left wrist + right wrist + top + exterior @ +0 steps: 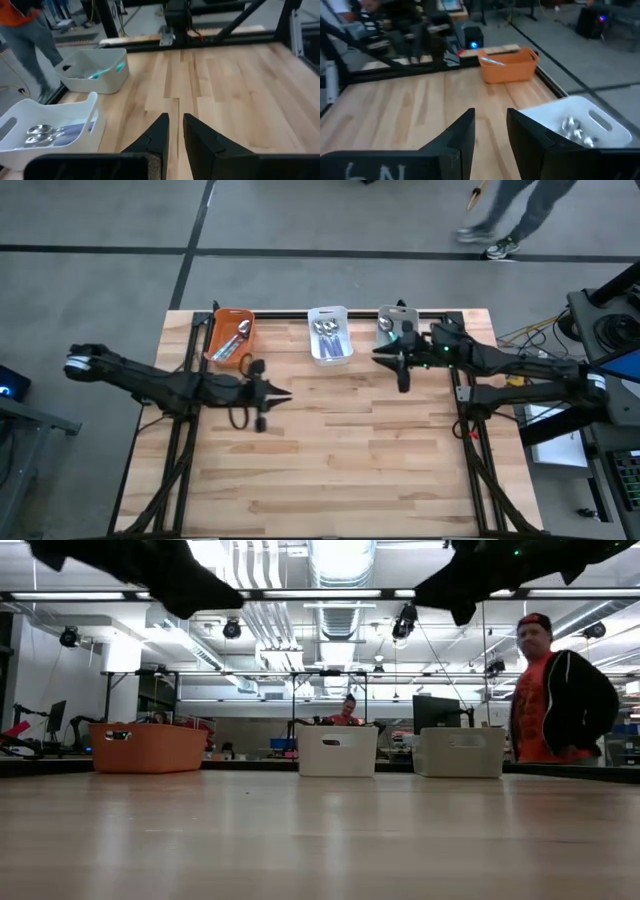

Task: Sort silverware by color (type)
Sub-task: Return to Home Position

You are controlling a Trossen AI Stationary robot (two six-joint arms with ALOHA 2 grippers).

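The silverware lies sorted in three bins along the table's far edge. The orange bin holds pieces with shiny heads. The white bin holds spoons with lavender handles. The grey bin holds a teal-handled piece. My left gripper hangs above the bare table, left of centre, pointing to the table's right; its fingers stand a narrow gap apart, with nothing between them. My right gripper hangs just in front of the grey bin, pointing left, open and empty.
The bins stand in a row in the low view: orange, white, grey. Black frame rails run along the table's left and right sides. A person stands beyond the far edge. The wooden top lies bare in front.
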